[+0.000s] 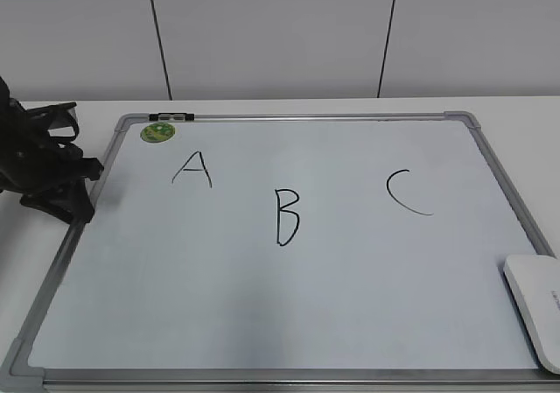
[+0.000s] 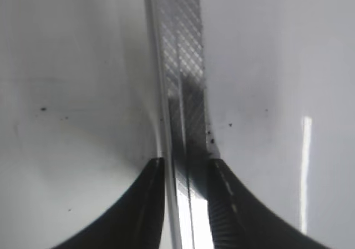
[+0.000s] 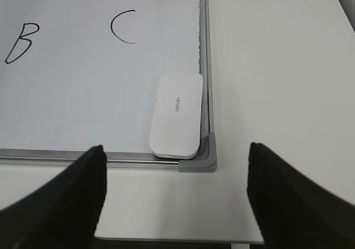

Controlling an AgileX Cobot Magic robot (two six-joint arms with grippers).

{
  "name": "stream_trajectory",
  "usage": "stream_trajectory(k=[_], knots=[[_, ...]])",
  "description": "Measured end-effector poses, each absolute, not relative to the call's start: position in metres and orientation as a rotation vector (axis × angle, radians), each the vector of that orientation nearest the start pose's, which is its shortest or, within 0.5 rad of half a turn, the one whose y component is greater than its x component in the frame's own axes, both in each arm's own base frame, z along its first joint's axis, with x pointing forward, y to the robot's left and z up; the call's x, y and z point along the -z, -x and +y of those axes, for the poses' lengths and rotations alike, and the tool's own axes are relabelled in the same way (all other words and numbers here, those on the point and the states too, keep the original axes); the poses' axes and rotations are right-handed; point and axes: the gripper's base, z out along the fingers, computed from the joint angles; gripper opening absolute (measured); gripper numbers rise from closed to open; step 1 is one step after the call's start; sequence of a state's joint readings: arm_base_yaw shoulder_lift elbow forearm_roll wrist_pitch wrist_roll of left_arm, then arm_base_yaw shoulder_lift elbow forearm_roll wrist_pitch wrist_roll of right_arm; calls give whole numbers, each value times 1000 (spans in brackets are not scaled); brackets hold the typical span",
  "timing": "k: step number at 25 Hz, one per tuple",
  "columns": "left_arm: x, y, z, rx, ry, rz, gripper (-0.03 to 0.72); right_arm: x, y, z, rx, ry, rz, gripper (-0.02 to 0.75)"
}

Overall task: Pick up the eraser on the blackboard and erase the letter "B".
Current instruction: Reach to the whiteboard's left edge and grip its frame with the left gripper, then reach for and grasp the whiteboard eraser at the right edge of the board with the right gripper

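Left tool (image 2: pixel 186 166) astride blackboard (image 2: pixel 183 66) frame, right tool (image 3: pixel 176 177) wide, empty

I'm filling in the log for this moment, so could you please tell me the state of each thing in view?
Eraser: lying flat in the whiteboard's corner, not held.
Letter "B": intact, not erased.
Letters "A" and "C": intact.
Whiteboard: flat on the table.
Green magnet: stuck by the top frame.
Left hand: astride the frame's left edge.
Right hand: open, empty, short of the eraser.
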State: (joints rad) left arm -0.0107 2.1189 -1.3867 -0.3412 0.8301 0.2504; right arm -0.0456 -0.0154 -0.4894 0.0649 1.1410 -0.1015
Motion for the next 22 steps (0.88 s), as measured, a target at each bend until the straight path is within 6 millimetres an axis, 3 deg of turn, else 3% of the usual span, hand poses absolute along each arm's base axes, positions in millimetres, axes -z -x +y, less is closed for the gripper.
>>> stream_trajectory(k=[8, 22], knots=[[-124, -405, -26, 374, -61, 2998, 44, -268, 9, 6, 9, 66, 2117, 587], [-124, -405, -26, 375, -61, 3000, 41, -268, 9, 6, 9, 66, 2117, 586]])
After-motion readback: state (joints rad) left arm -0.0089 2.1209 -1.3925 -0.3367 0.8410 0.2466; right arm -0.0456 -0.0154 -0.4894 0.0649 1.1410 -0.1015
